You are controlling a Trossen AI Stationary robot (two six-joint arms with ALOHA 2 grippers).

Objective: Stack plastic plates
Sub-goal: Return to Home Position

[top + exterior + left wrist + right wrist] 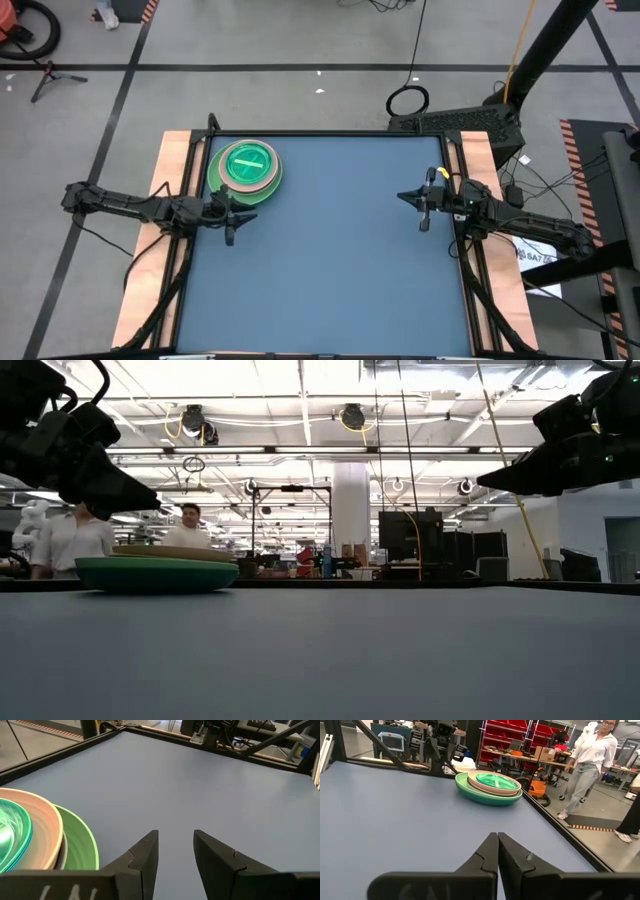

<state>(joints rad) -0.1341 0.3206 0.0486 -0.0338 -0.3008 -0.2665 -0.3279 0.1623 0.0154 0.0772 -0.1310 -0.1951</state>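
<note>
plates [245, 168] sat stacked far-left, left gripper [175, 837] beside them, slightly spread, empty; right gripper [497, 836] at right edge, pinched closed, empty

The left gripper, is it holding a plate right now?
No, the left gripper is open with nothing but bare table in its gap; the stack of plates lies beside it.

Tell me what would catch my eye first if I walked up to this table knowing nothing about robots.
A neat stack of plates, with a bright green one on top, sits alone in a corner of the blue table, on the left arm's side. Two dark arms reach in from opposite edges. The left gripper hangs open just beside the stack, and the right gripper hangs shut across the table from it.
</note>
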